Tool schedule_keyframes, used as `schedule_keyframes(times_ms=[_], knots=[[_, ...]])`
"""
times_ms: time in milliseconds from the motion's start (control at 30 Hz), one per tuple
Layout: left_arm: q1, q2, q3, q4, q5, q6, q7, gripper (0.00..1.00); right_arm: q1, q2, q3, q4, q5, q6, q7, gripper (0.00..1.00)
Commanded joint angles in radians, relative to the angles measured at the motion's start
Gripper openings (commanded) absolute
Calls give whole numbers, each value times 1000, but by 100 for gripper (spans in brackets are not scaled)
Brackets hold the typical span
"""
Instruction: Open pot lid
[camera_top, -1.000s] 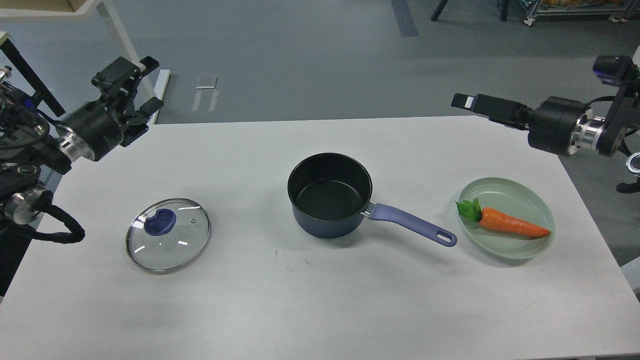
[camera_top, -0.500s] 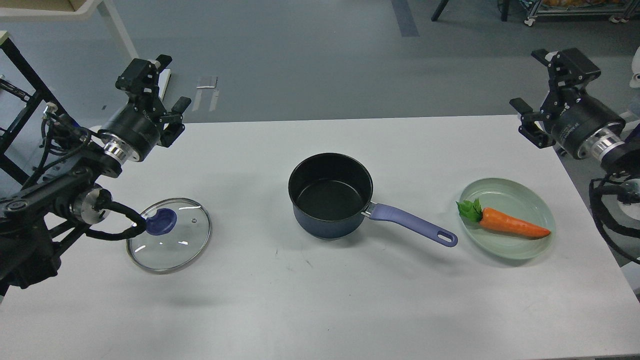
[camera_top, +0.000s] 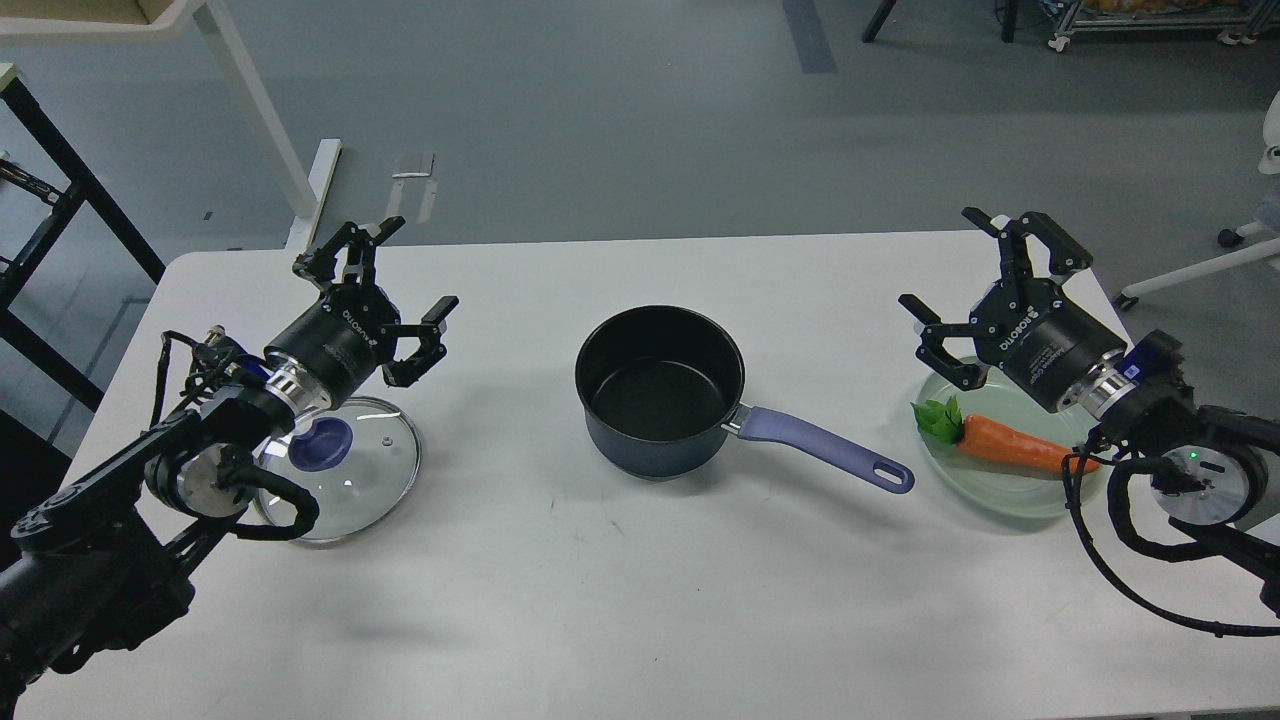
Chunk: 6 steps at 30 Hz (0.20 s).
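Observation:
A dark blue pot (camera_top: 659, 390) with a purple handle (camera_top: 822, 448) stands open in the middle of the white table, nothing inside. Its glass lid (camera_top: 365, 470) with a blue knob (camera_top: 320, 442) lies flat on the table to the left, apart from the pot. My left gripper (camera_top: 385, 275) is open and empty, above and just behind the lid, with the arm partly covering the lid's left side. My right gripper (camera_top: 965, 285) is open and empty, just behind a green plate.
A pale green plate (camera_top: 1015, 497) at the right holds a toy carrot (camera_top: 1010, 447) with green leaves. The table's (camera_top: 640, 590) far edge runs behind both grippers. A white table leg (camera_top: 255, 105) stands on the floor at the back left.
Both arms have swung inward and down over the table: the left gripper moved right toward the lid, the right gripper moved down toward the plate. Pot, lid and carrot have not moved.

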Motion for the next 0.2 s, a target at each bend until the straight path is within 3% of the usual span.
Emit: schedule_keyframes(times_ms=[0, 167], knots=[[-1, 0, -14, -1, 0, -7, -7, 99, -1, 8, 16, -1, -4, 0, 0, 100], [-1, 0, -18, -1, 0, 0, -33, 99, -4, 15, 44, -1, -3, -3, 0, 100]])
